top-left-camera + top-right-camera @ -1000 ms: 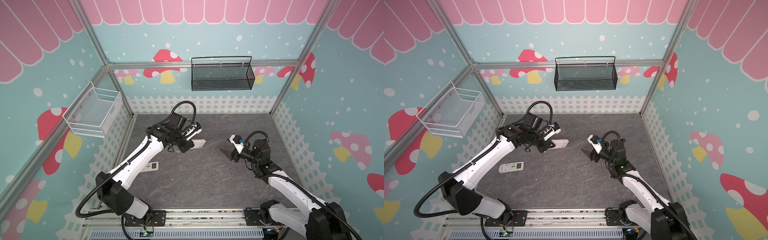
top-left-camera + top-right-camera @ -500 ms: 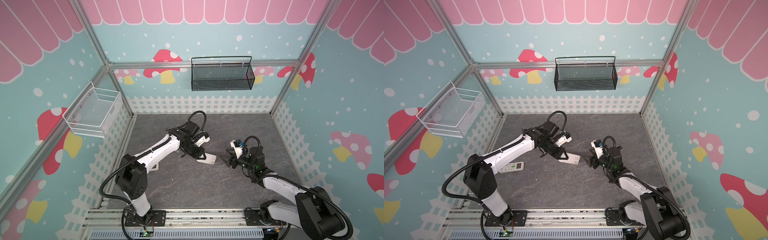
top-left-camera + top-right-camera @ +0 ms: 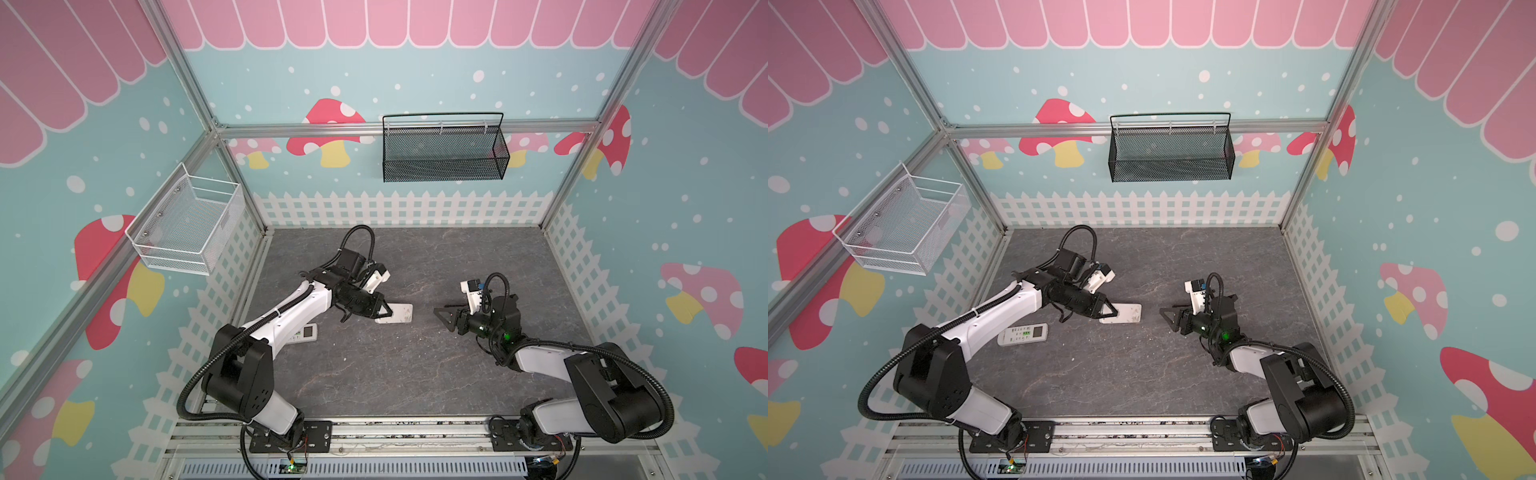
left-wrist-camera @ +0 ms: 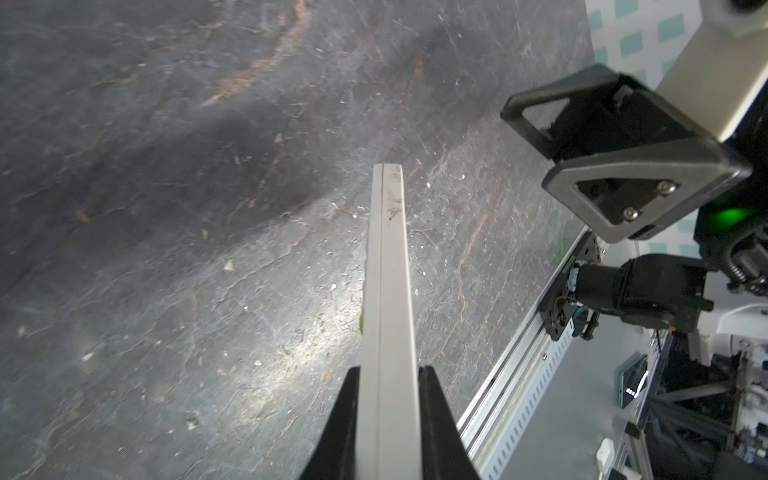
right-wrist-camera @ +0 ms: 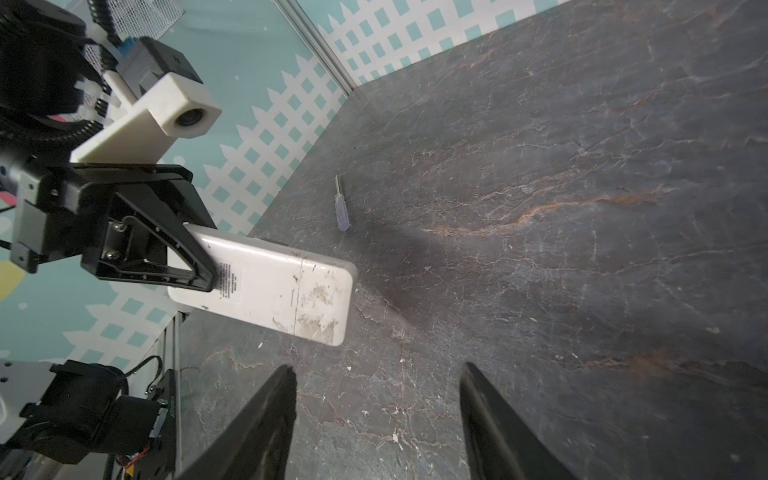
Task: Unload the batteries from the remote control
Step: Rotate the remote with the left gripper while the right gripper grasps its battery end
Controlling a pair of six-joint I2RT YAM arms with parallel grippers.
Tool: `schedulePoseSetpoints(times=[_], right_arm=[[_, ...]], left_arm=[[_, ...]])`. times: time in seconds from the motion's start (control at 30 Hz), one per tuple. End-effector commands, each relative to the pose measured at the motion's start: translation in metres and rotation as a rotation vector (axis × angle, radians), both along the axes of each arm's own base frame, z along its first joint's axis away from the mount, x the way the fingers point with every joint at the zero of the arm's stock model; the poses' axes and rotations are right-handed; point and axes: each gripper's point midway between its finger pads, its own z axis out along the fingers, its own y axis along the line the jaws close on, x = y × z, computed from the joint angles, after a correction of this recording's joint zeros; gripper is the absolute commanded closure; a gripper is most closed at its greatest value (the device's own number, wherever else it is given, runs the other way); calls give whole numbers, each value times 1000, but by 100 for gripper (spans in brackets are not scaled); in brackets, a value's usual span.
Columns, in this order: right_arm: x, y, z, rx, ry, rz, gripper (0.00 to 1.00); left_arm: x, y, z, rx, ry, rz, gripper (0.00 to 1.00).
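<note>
Right wrist view: left fingers (image 5: 197,259) are clamping one end of the remote control (image 5: 286,291), holding it over the desk (image 5: 540,187), labelled back showing. Right fingers (image 5: 266,424) are standing apart, empty, just short of its free end. Screwdriver (image 5: 341,205) is lying beyond.

Robot lab cell, mushroom-print walls (image 3: 415,79)

At the bottom centre of the frame we see our left gripper (image 4: 388,370) clamping the white remote control (image 4: 388,270) edge-on, its slim side running up to mid-frame against the dark grey table (image 4: 166,208), while the right gripper (image 4: 528,147) sits apart at the upper right.
</note>
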Motion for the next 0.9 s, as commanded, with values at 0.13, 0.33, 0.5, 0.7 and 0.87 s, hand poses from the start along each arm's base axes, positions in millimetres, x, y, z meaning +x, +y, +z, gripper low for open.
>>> schedulePoseSetpoints(times=[0.13,0.33,0.5,0.7,0.87], right_arm=[[1,41,4,111,66,136,38],[2,56,-6,152,112,205,42],[-3,69,-13,154,133,278,42],[-4,73,-27,147,172,290,47],[-4,80,-26,162,165,303,48]], left_arm=[[-16,-15,13,-236,21,-40,100],[-17,-10,3,-232,36,-14,100],[-13,-12,-6,-223,64,8,100],[-13,-19,2,-284,85,-16,100],[-13,-20,-4,-281,107,-5,100]])
